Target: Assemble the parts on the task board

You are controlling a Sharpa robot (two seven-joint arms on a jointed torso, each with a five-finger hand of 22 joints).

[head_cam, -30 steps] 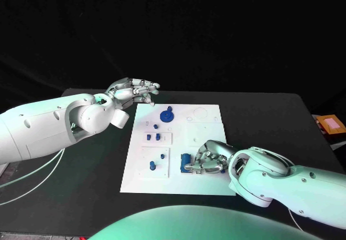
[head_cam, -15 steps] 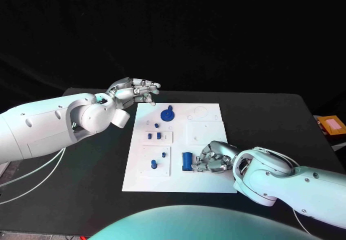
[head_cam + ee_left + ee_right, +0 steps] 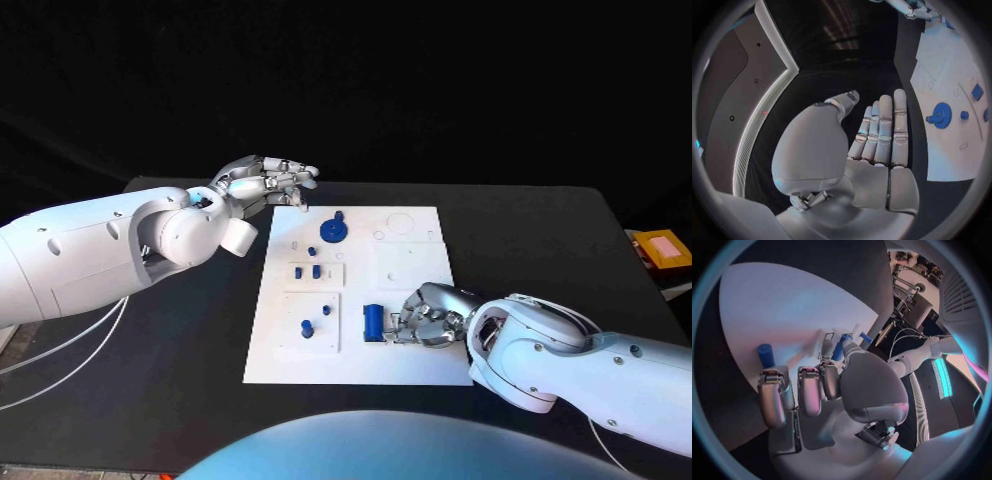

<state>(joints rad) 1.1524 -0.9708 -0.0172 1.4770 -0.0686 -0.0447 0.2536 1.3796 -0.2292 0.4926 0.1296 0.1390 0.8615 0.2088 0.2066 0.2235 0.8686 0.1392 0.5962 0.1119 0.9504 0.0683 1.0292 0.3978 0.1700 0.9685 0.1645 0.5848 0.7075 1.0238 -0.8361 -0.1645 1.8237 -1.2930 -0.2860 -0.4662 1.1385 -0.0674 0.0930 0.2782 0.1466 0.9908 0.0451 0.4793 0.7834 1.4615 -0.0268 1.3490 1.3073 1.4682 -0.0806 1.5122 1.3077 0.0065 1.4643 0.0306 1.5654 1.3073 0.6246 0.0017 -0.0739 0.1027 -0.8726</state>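
The white task board [image 3: 411, 265] lies in the middle of the black table. A blue gear [image 3: 335, 232] sits near its far edge, also seen as the blue gear [image 3: 942, 115]. Small blue pegs [image 3: 306, 271] stand in its left half, with more [image 3: 307, 326] nearer me. A blue cylinder [image 3: 374, 320] lies on the board's near part. My right hand [image 3: 428, 316] hovers just right of it with fingers curled in, holding nothing; the cylinder [image 3: 766, 355] sits just beyond one fingertip [image 3: 771, 377]. My left hand [image 3: 268, 183] hovers over the board's far left corner, fingers [image 3: 882, 127] stretched out and empty.
An orange object [image 3: 661, 245] sits off the table's right edge. Black table surface [image 3: 534, 240] runs along both sides of the board.
My right hand has drawn back to the right off the blue cylinder, which now lies uncovered. The left hand has stayed where it was.
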